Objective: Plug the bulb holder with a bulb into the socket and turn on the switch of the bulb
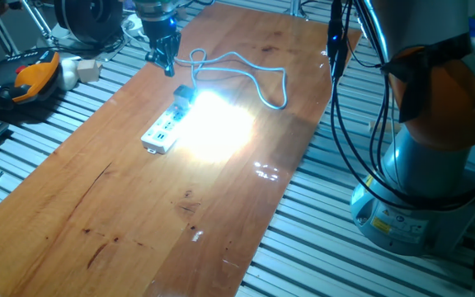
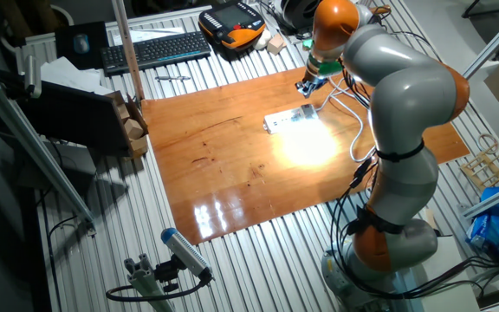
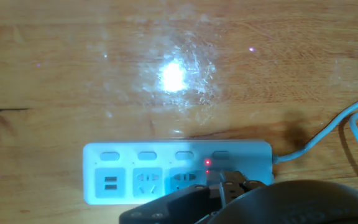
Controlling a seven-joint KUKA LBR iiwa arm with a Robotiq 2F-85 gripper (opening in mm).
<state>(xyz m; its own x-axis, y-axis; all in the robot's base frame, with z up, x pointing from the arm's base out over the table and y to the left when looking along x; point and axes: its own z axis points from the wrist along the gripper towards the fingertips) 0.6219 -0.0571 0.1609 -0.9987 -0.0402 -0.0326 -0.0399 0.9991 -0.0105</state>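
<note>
Pincer (image 1: 165, 64) pointing down above socket (image 1: 162, 129) cord end, bulb (image 1: 200, 106) lit; jaw state unclear.

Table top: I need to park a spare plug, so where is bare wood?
Bare wood runs from the power strip to the table's near end. It is crowded at the far end: strip, lit bulb, looping cord and the gripper above.

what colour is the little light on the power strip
Red: a small dot on the white power strip, near its cord end. Clearest in the hand view.
</note>
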